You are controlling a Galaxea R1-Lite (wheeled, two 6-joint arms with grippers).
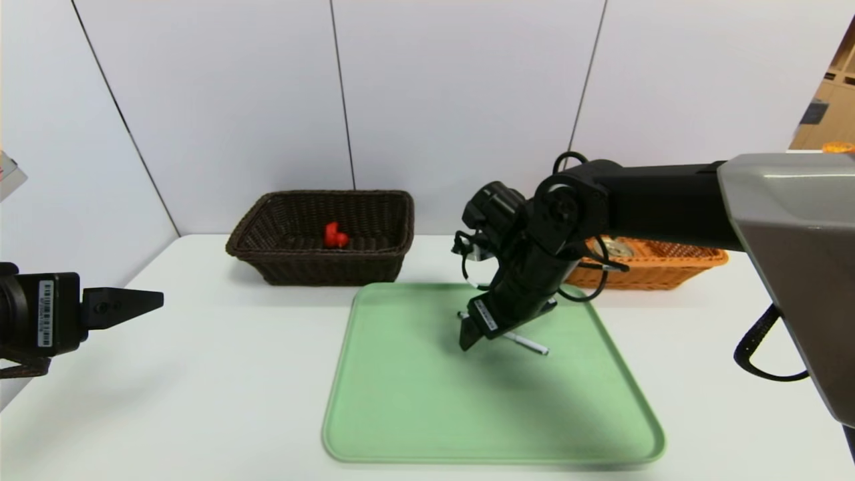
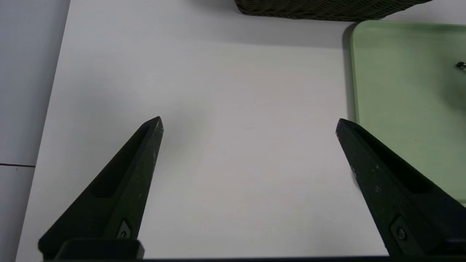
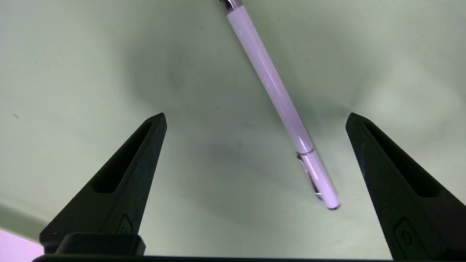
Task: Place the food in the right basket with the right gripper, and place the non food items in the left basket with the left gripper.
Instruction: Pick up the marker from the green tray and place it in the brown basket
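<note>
A thin white pen [image 1: 528,343] lies on the green tray [image 1: 427,401]. My right gripper [image 1: 487,327] hangs just above the tray, open, pointing down. In the right wrist view the pen [image 3: 273,87] lies slanted between the wide-apart fingers of the right gripper [image 3: 255,116], untouched. A red duck [image 1: 336,236] sits inside the dark brown left basket [image 1: 320,270]. The orange right basket [image 1: 658,270] stands behind the right arm, and a round metal lid [image 1: 618,247] shows inside it. My left gripper [image 1: 157,302] hovers open and empty over the table at far left, also seen as the left gripper [image 2: 249,122].
The white table [image 1: 220,374] meets white wall panels behind the baskets. In the left wrist view the tray's far left corner [image 2: 400,91], the pen's dark tip [image 2: 461,65] and the dark basket's base [image 2: 327,9] show. The right arm's cables [image 1: 588,280] hang before the orange basket.
</note>
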